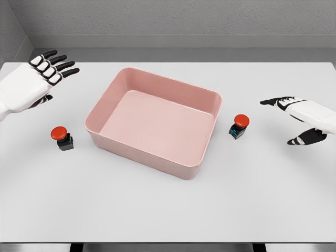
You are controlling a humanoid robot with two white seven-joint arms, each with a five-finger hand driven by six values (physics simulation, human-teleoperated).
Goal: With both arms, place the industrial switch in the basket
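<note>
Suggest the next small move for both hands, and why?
Probably lower each hand toward its nearest switch. The pink basket is empty, and both red-capped switches sit on the table outside it: the left switch below the open left hand, the right switch just left of the open right hand. Neither hand touches a switch yet.

The render is bright and even, lit softly from above — no glare anywhere on the white table (168, 210). Shadows are faint: a pale one hugs the pink basket (157, 122) along its near wall, and small dark patches sit under the two red-capped switches (62, 137) (239, 126). Beneath the fingers of the right hand (302, 118) the shading is barely visible, perhaps absent. Everything is sharp to the edges — no blur or bending.
</note>
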